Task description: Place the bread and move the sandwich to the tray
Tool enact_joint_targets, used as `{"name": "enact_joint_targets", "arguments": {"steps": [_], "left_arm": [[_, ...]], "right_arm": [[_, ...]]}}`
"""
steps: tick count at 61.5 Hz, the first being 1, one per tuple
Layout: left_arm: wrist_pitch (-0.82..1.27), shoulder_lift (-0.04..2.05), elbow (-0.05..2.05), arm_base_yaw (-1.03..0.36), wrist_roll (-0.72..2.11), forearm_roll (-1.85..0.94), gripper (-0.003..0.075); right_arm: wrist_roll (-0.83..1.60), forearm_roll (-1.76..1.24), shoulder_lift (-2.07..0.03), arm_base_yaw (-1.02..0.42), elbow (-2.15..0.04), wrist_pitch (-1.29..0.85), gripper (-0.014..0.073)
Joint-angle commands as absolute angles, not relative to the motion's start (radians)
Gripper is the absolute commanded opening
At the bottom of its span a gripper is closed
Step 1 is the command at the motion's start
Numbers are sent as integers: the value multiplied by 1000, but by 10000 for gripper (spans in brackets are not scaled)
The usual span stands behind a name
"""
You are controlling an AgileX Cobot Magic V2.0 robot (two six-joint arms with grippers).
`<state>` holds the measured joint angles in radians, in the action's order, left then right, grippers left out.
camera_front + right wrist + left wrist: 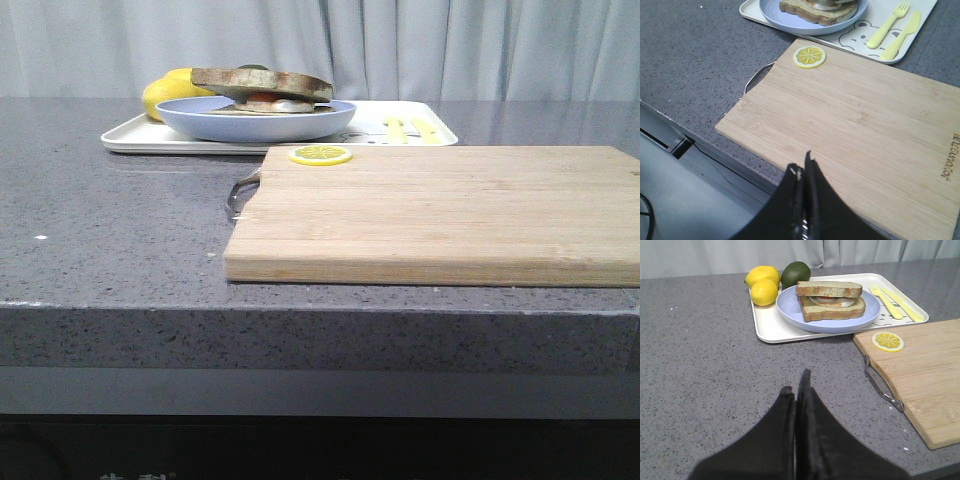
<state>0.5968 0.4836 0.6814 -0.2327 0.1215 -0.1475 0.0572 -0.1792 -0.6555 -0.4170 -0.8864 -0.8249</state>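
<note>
Nearest of all, the left gripper (799, 390) hangs over bare grey countertop (700, 365) with its black fingers pressed together and nothing between them. The right gripper (802, 172) is likewise clenched on nothing, poised above the near edge of the wooden cutting board (860, 125).

Farther out, the board carries only a lemon slice (320, 155) at its far-left corner, about eleven o'clock on the board in the front view, and its metal handle (882, 390) sticks out toward the counter.

Beyond that lies the tray (775, 327), with the pale blue plate (795, 312) resting on it and the sandwich (832, 301) sitting in the plate: the bread (829, 288) lies on top, the fried egg shows in the gap, and a second slice sits beneath. Yellow cutlery (895, 302) lies at three o'clock from the plate, two lemons (763, 284) at ten o'clock and an avocado (795, 274) at eleven.

By my judgement the job looks done, so the risk is mostly in any further motion. The top slice sits a little askew on the lower one, so a nudge to plate or tray could slide it off. An arm sweeping low could catch the board's handle and push the board into the tray.
</note>
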Motion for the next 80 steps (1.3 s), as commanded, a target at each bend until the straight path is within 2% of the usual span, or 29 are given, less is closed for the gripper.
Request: {"name": "enact_joint_targets", "arguments": {"steps": [1, 13, 33, 52, 59, 68, 80], "left_arm": [[516, 488, 708, -240, 122, -153, -20], [466, 451, 664, -244, 122, -153, -20], [213, 171, 315, -125, 122, -153, -20], [114, -6, 108, -100, 28, -106, -20], [96, -29, 63, -81, -84, -24, -20], [-14, -27, -7, -65, -84, -26, -20], [-21, -27, -5, -64, -83, -26, -20]], "right_arm": [[57, -191, -655, -413, -907, -756, -69], [57, -191, -655, -413, -907, -756, -69], [57, -191, -655, -413, -907, -757, -69], [57, -191, -655, -413, -907, -757, -69], [57, -191, -655, -413, -907, -757, -69], [57, -191, -655, -413, -907, -758, -69], [57, -191, -655, -413, -907, -757, -69]]}}
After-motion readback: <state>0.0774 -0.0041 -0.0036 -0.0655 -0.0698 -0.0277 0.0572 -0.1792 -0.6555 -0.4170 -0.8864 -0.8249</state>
